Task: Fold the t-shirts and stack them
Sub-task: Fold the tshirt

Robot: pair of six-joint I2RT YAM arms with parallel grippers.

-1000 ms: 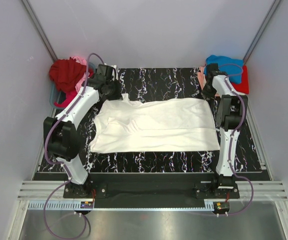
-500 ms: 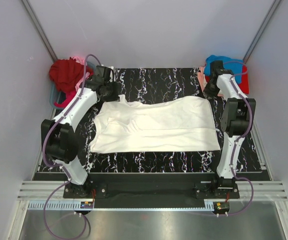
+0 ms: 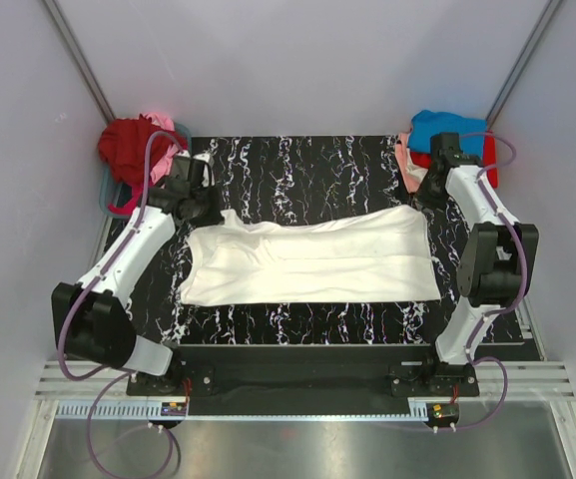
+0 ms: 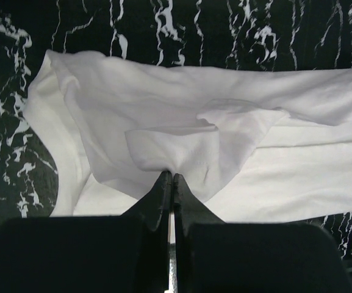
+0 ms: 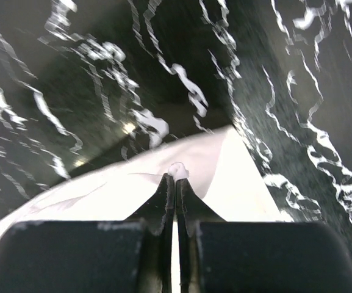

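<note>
A white t-shirt (image 3: 312,257) lies spread across the black marbled mat (image 3: 297,165). My left gripper (image 3: 208,208) is shut on its far left corner and holds the cloth lifted, as the left wrist view (image 4: 170,175) shows with white folds (image 4: 182,128) bunched at the tips. My right gripper (image 3: 419,203) is shut on the far right corner; the right wrist view (image 5: 175,177) shows a pinch of white cloth (image 5: 218,177) between the tips. The far edge is raised and drawn toward the near side.
A heap of red and pink shirts (image 3: 138,148) lies in a bin at the far left corner. A blue shirt on red and pink ones (image 3: 447,135) sits at the far right corner. Grey walls close in both sides and the back.
Both grippers have moved toward the near side with the shirt's far corners, pulling the far edge over. Both arms have swung outward.
</note>
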